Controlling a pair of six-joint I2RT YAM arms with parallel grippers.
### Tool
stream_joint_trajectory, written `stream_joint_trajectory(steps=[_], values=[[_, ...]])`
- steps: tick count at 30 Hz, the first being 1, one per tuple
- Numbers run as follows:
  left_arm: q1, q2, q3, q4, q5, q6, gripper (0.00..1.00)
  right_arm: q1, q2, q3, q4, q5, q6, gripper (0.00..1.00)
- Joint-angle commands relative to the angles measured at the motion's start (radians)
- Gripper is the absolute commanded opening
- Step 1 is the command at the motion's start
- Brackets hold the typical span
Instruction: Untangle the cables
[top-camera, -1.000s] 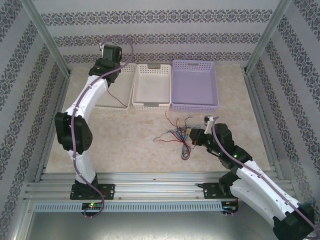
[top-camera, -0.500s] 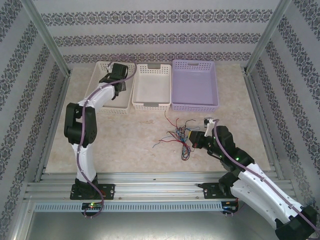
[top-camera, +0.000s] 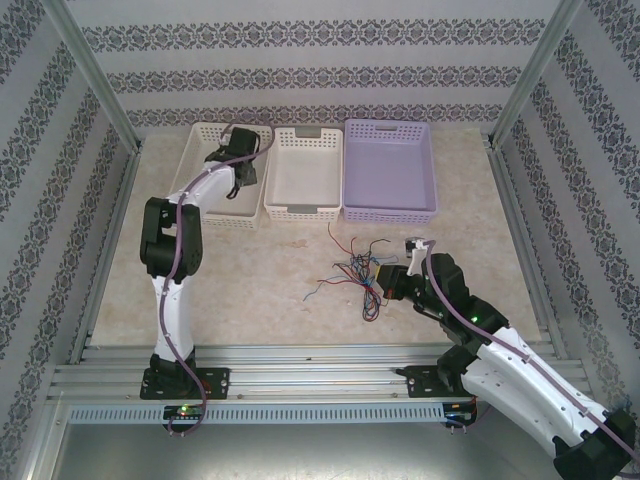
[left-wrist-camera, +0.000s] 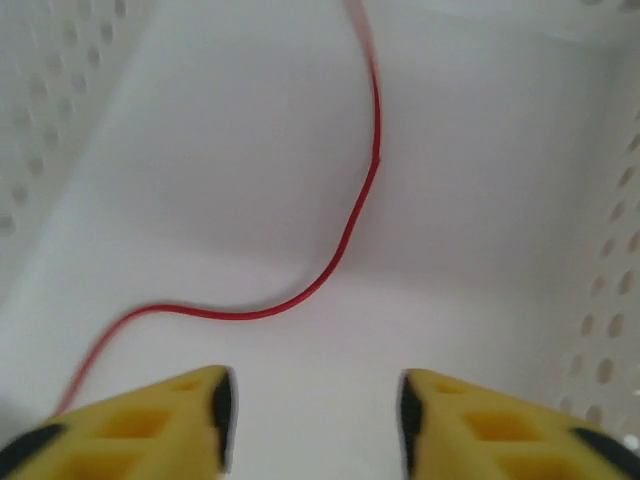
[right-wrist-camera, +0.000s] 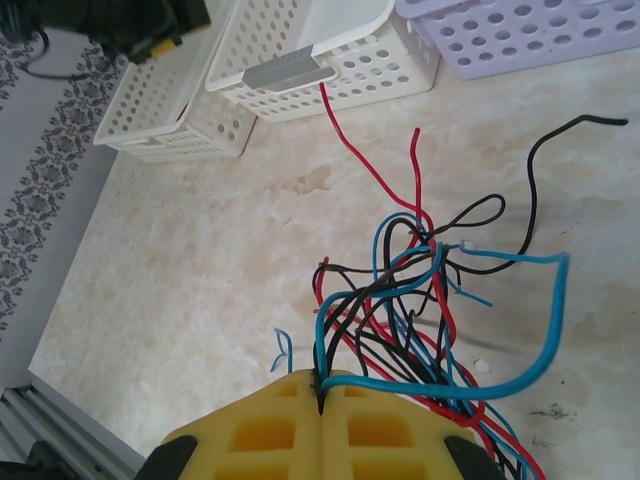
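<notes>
The tangle of red, black and blue cables (top-camera: 358, 272) lies on the table in front of the baskets. My right gripper (top-camera: 386, 282) is at its right side. In the right wrist view this gripper (right-wrist-camera: 322, 385) is shut on black and blue strands of the cables (right-wrist-camera: 430, 290), which fan out ahead of it. My left gripper (top-camera: 240, 168) reaches down into the left white basket (top-camera: 200, 216). Its yellow fingers (left-wrist-camera: 180, 420) stand apart around the gripper (left-wrist-camera: 315, 405) with nothing between them. A single red cable (left-wrist-camera: 340, 255) lies loose on the basket floor just ahead.
Three baskets stand in a row at the back: the left white one, a middle white basket (top-camera: 304, 210) and a purple basket (top-camera: 390, 213). One red strand (right-wrist-camera: 345, 140) reaches toward the middle basket. Metal rails (top-camera: 300, 365) run along the near edge.
My left arm came down from above into the left white basket and its gripper opened, leaving the red cable on the basket floor. The right gripper stayed shut on the tangle.
</notes>
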Motion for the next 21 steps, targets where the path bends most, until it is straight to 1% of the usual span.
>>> stream_joint_trajectory(steps=[1,3,4,7,10,12,14,16,18,21], values=[[0.015,0.015,0.092,-0.086,0.025,0.012,0.63,0.016,-0.004,0.013,-0.002,0.031,-0.006,0.0],[0.015,0.014,0.131,-0.118,0.036,0.013,0.75,0.021,-0.005,0.014,-0.004,0.038,-0.008,0.0],[0.016,0.011,0.15,-0.139,0.041,0.013,0.78,0.024,-0.005,0.015,-0.005,0.04,-0.008,0.0],[0.015,-0.019,0.19,-0.196,0.064,0.0,0.84,0.026,-0.002,0.028,-0.005,0.042,-0.006,0.0],[0.016,-0.094,0.176,-0.241,0.123,-0.035,0.88,0.027,0.009,0.054,-0.009,0.039,-0.005,0.0],[0.009,-0.19,0.093,-0.239,0.194,-0.077,0.9,0.027,0.024,0.08,-0.02,0.03,-0.003,0.0],[-0.001,-0.316,-0.056,-0.185,0.279,-0.124,0.9,0.028,0.036,0.094,-0.008,0.004,0.008,0.0],[-0.025,-0.434,-0.202,-0.137,0.34,-0.17,0.91,0.025,0.039,0.09,0.02,-0.017,0.029,0.0],[-0.067,-0.544,-0.339,-0.102,0.385,-0.207,0.91,0.023,0.044,0.089,0.044,-0.045,0.036,0.0],[-0.168,-0.698,-0.537,-0.041,0.413,-0.257,0.92,0.021,0.05,0.097,0.068,-0.112,0.016,0.0]])
